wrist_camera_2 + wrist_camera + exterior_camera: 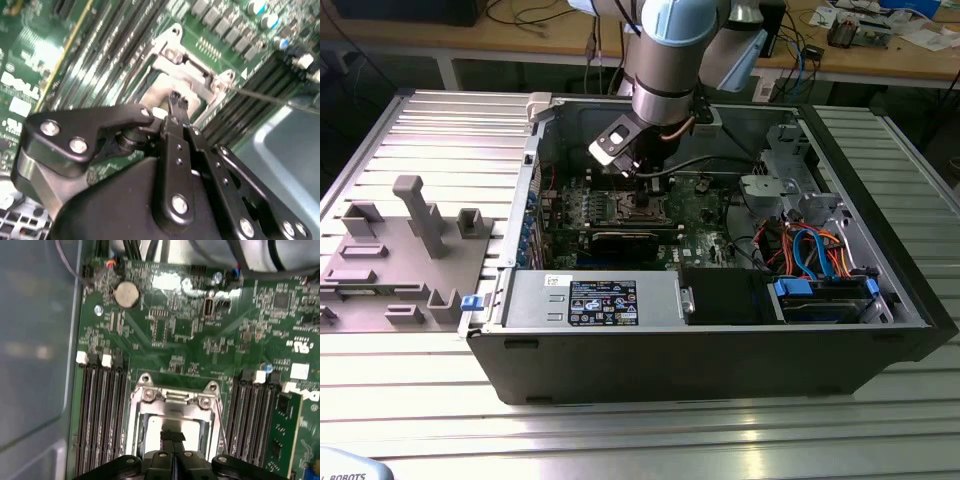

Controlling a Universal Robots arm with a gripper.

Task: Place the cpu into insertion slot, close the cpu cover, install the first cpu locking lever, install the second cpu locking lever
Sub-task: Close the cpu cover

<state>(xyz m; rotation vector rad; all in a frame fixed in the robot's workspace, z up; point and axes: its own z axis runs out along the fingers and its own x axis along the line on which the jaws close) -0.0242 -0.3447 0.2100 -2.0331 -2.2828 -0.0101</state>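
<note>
Inside the open computer case (720, 350), my gripper (638, 172) hangs just above the insertion slot (642, 207) on the green motherboard. In both wrist views the black fingertips (173, 436) are pressed together with nothing between them, so the gripper (178, 100) is shut. They sit over the dull silver top of the cpu (152, 424), which lies in the slot. The silver cpu cover (172, 399) appears to lie flat as a frame around the chip (159, 94). A thin metal locking lever (223, 432) runs along one side of the socket (265, 96).
Long black memory slots (100, 410) flank the socket on both sides. A black card (620, 240), the power supply (600, 300) and a drive bay with blue and orange cables (820, 285) fill the case. A grey fixture tray (400, 260) lies at the exterior view's left.
</note>
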